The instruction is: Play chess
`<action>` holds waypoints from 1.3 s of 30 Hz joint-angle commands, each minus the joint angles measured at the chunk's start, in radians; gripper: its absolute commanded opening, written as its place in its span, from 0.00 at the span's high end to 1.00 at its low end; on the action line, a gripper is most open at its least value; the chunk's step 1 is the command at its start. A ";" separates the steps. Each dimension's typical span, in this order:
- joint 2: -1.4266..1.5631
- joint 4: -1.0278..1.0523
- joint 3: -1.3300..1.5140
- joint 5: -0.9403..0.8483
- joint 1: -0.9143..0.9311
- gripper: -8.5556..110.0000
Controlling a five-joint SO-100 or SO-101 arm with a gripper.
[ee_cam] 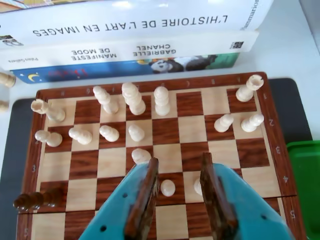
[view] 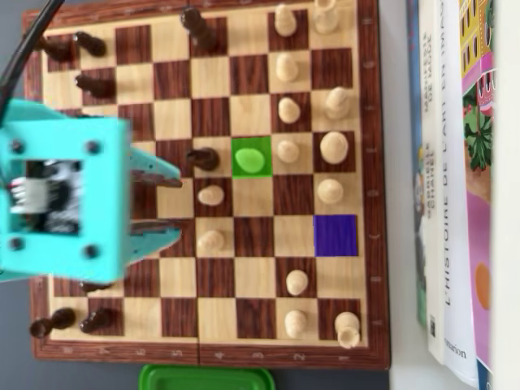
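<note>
The wooden chessboard (view: 370, 268) fills the overhead view and lies below the wrist camera (ee_cam: 272, 130). My teal gripper (view: 179, 203) with brown fingers hovers open and empty over the board's left half. In the wrist view the gripper (ee_cam: 179, 161) frames a white pawn (ee_cam: 167, 187), and a second white pawn (ee_cam: 198, 186) is half hidden by the right finger. Overhead, these pawns (view: 210, 195) (view: 210, 240) stand just right of the fingertips. A piece stands on a green-marked square (view: 251, 157). A purple-marked square (view: 335, 236) is bare. A dark pawn (view: 203, 158) stands by the upper finger.
Stacked books (view: 443, 162) lie along the board's right edge overhead, and at the top of the wrist view (ee_cam: 125, 25). A green container (view: 207, 378) sits below the board. White pieces (view: 333, 146) crowd the book side and dark pieces (view: 89, 81) the arm side.
</note>
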 commanded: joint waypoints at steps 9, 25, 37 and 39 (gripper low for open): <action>0.311 -0.471 0.360 -0.008 0.002 0.81; 0.660 -0.942 0.680 -0.101 -0.023 0.81; 0.848 -1.338 0.877 -0.110 -0.049 0.81; 0.876 -1.401 0.910 -0.112 -0.049 0.81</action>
